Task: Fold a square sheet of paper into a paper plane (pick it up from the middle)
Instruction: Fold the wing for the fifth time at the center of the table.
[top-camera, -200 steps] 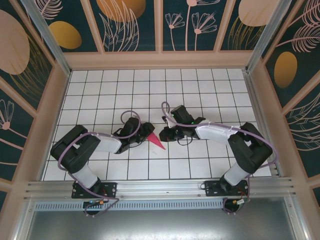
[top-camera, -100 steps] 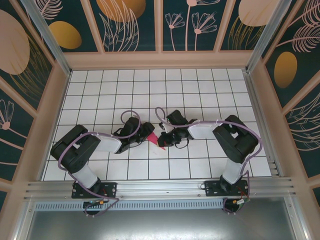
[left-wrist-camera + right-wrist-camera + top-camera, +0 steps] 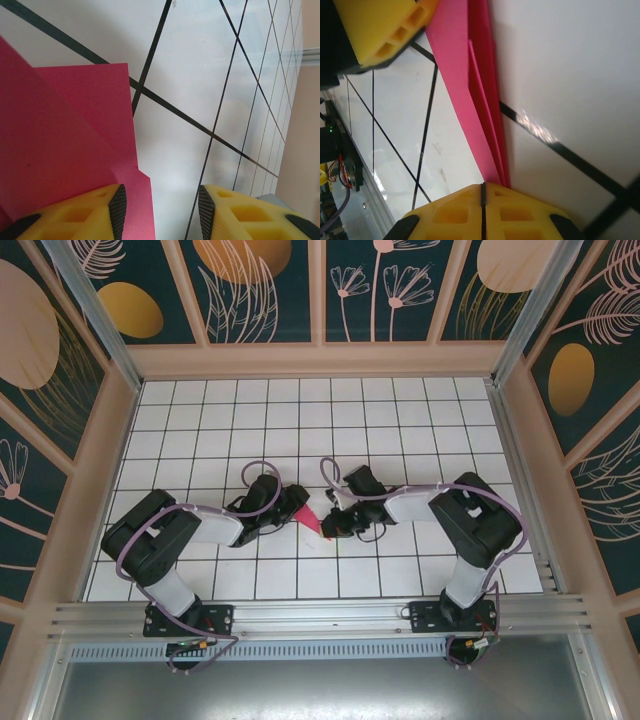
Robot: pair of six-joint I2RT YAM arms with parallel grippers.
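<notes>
So the plane (image 3: 308, 521) sits about mid-worktop (image 3: 400, 410), a bit nearer the near edge, well away from both side edges, with lots of open tile toward the far edge. The left hand (image 3: 292, 506) is on its wide end with fingers (image 3: 75, 215) spread, one resting on the pink paper and the other on bare tile. The right hand (image 3: 333, 525) is pressed together right at the pointed tip; can't tell if it's actually pinching paper. Compared with a second ago, the right hand has come down onto the tip, while the left arm hasn't budged.
</notes>
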